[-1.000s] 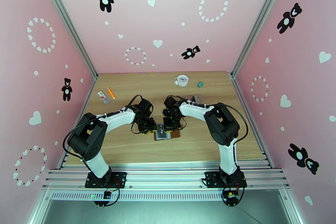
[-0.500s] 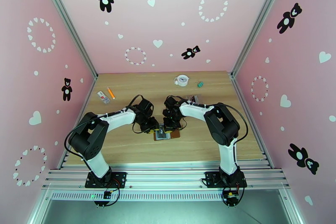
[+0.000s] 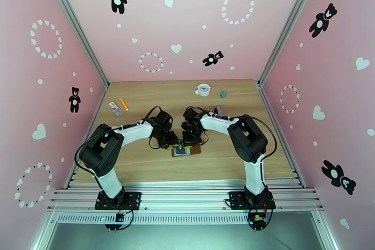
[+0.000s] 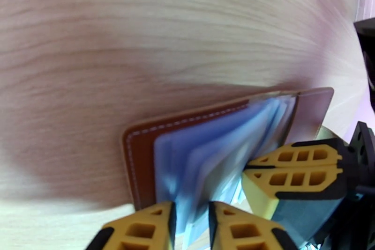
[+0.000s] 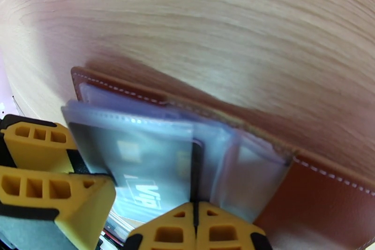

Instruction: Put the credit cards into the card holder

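The brown card holder [image 3: 194, 149] lies open on the table between both arms, its clear sleeves fanned up [image 4: 220, 148]. My left gripper [image 3: 172, 144] comes in from the left and is shut on the clear sleeves, which pass edge-on between its fingers [image 4: 191, 225]. My right gripper [image 3: 189, 141] reaches from the right, fingertips pressed together [image 5: 194, 230] on the edge of a clear sleeve. In the left wrist view the right arm's yellow fingers [image 4: 290, 155] sit beside the sleeves. The brown leather [image 5: 323, 190] lies flat under the sleeves.
A white round clock [image 3: 203, 89] and a small green item [image 3: 223, 93] stand at the back. An orange pen [image 3: 123, 104] and a small packet [image 3: 115, 108] lie at the back left. A clear pouch [image 3: 218, 109] sits behind the right arm.
My left arm has edged slightly right toward the card holder. Both grips look unchanged.
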You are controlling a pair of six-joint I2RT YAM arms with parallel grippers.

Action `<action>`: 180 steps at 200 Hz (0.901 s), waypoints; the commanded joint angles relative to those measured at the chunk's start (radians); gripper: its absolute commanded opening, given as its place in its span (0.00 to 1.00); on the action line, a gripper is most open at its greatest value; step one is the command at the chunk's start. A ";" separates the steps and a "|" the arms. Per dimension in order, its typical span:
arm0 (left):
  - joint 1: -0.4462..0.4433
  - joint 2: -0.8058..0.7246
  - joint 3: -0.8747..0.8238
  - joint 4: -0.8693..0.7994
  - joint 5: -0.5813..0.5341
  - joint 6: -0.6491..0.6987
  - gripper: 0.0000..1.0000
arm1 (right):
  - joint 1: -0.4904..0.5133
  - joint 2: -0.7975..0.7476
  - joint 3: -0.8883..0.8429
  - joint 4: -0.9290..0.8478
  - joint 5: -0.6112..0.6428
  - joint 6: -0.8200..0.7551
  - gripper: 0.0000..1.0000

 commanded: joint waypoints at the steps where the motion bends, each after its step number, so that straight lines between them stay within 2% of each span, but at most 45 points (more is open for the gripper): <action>1: -0.012 -0.004 0.034 0.035 0.038 -0.003 0.25 | 0.007 0.006 -0.024 -0.013 0.029 0.007 0.00; 102: -0.031 -0.015 0.059 0.064 0.059 -0.038 0.25 | -0.005 -0.036 0.003 -0.025 0.025 0.007 0.00; 160: -0.035 -0.023 0.075 -0.037 -0.021 -0.014 0.27 | -0.011 -0.044 -0.019 -0.024 0.034 0.004 0.00; 180: -0.036 -0.038 0.084 -0.083 -0.070 -0.010 0.33 | -0.013 -0.045 -0.023 -0.026 0.035 0.003 0.00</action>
